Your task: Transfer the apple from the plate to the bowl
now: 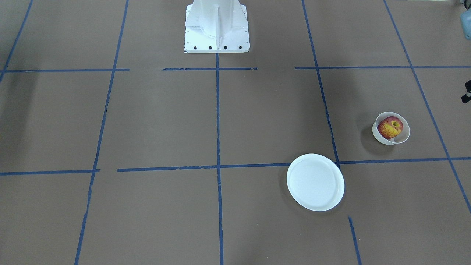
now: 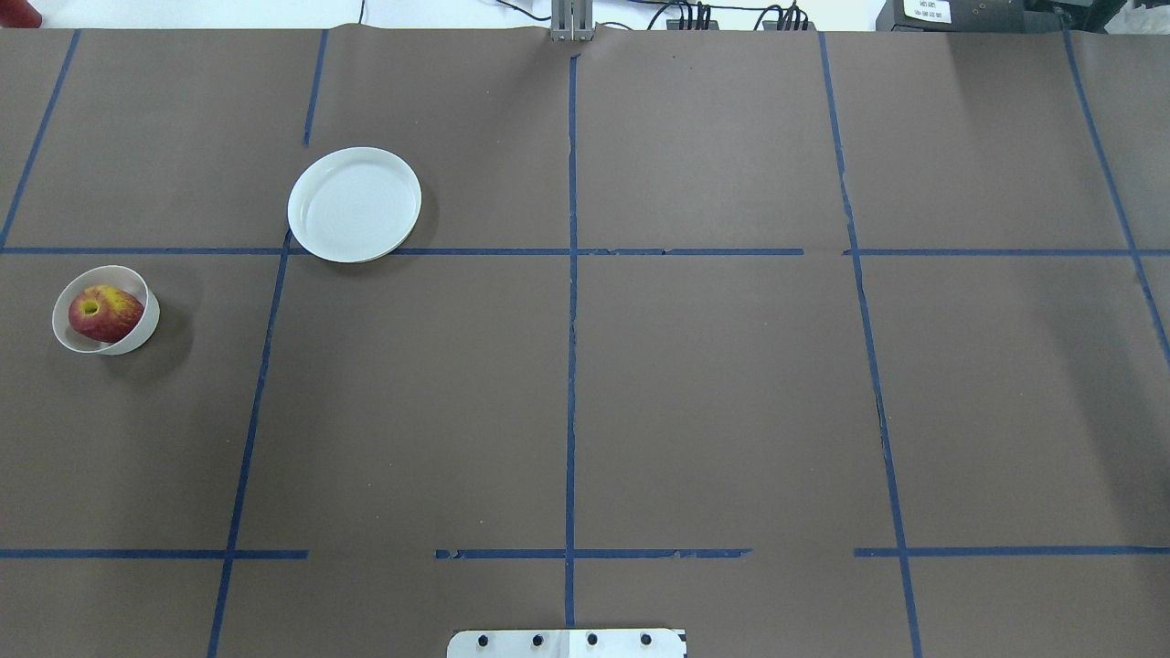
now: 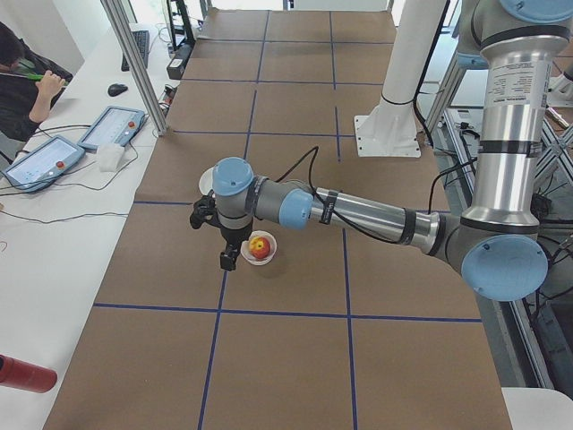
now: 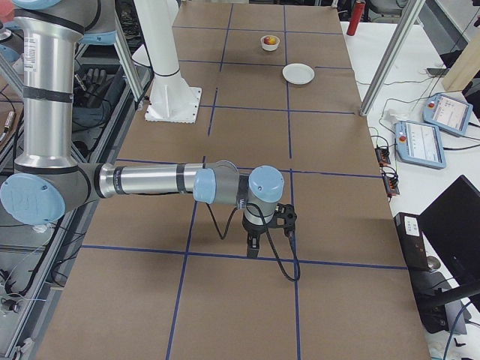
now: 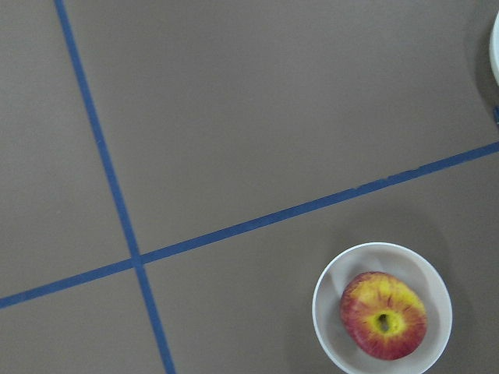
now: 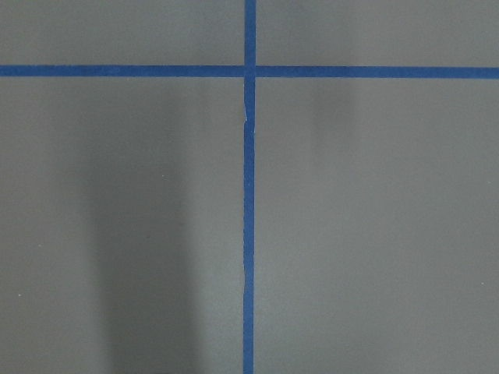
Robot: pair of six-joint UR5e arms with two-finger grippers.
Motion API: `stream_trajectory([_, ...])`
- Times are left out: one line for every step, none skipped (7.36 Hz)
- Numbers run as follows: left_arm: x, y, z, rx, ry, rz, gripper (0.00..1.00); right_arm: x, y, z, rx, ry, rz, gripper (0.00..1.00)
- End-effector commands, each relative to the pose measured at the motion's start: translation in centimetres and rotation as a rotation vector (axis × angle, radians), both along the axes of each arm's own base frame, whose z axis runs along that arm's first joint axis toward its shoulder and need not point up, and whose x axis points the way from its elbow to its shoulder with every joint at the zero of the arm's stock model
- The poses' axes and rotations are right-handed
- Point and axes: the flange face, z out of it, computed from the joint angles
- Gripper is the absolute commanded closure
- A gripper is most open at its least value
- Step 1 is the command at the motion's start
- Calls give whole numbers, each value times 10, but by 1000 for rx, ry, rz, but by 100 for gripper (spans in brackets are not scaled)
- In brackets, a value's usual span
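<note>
The apple point(image 1: 390, 127), red with yellow streaks, lies inside the small cream bowl point(image 1: 404, 137); both also show in the overhead view, apple point(image 2: 105, 313) and bowl point(image 2: 140, 333), and in the left wrist view, apple point(image 5: 383, 315). The white plate point(image 1: 315, 182) is bare and stands apart from the bowl. My left gripper point(image 3: 227, 262) hangs above the table just beside the bowl, shown only in the left side view, and it is open. My right gripper point(image 4: 253, 251) is far from both dishes; it is open too.
Brown paper with blue tape lines covers the table point(image 2: 713, 393). The white robot base point(image 1: 217, 27) stands at the table's robot side. Tablets and cables lie on the side bench point(image 3: 54, 161), where a person sits.
</note>
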Motion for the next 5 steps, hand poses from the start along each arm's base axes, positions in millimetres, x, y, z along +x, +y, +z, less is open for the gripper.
stream_trajectory([-48, 40, 66, -69, -13, 24, 0, 0, 0, 0, 0, 0, 0, 0])
stream_trajectory([-57, 47, 87, -113, -11, 5, 0, 0, 0, 0, -1, 0, 1, 0])
stream_trajectory([-61, 50, 92, -130, -10, -2, 0, 0, 0, 0, 0, 0, 0, 0])
stream_trajectory([-62, 53, 92, -156, -9, -5, 0, 0, 0, 0, 0, 0, 0, 0])
stream_trajectory([-62, 53, 92, -158, -7, -5, 0, 0, 0, 1, -1, 0, 0, 0])
